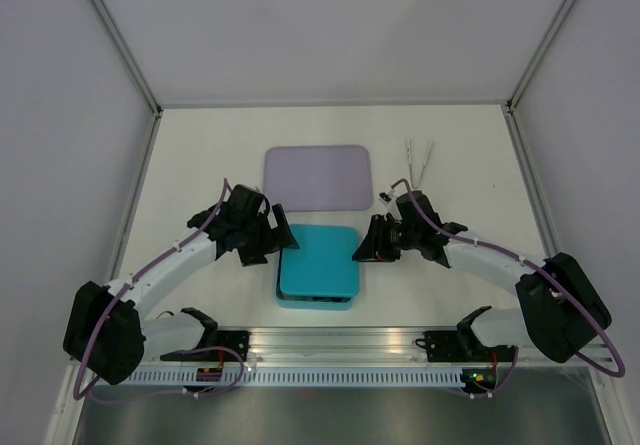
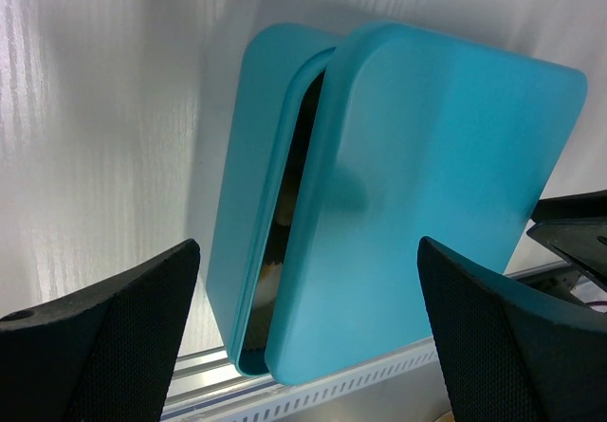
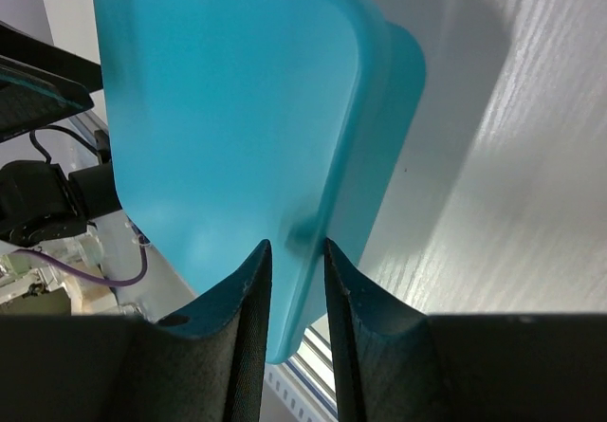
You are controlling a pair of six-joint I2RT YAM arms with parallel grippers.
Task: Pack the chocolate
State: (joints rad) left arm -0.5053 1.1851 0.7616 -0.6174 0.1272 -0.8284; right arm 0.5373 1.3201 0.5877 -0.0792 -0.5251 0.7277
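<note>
At the centre of the white table [image 1: 200,155], seen from above, a teal box [image 1: 314,302] sits with its teal lid [image 1: 320,258] laid on top but not seated. The lid is askew, and a thin dark slit is open along the box's near edge. The right gripper [image 1: 362,250] comes in from the right. In its wrist view its two fingers are nearly closed and pinch the lid's rim [image 3: 296,251] between them, with the box's rounded corner showing just past the lid's edge. The left gripper [image 1: 278,240] hovers at the box's left side with its fingers spread as wide as they go. In its wrist view it grips nothing [image 2: 308,251], and the box and lid lie in the gap beyond the fingertips. That same view looks into the slit between lid and box wall, where a small pale piece of the chocolate [image 2: 272,272] shows low in the dark interior. How many pieces lie inside cannot be told. A flat lavender tray [image 1: 318,177] lies just behind the box, with a narrow strip of table between them. Two thin pale utensils [image 1: 418,160] lie near the tray's right edge, just beyond the right arm. A metal rail [image 1: 340,343] runs along the table's near edge, close to the box. Bare table stretches to the left and right of the box and behind the tray, out to the white walls [image 1: 60,115] on three sides.
</note>
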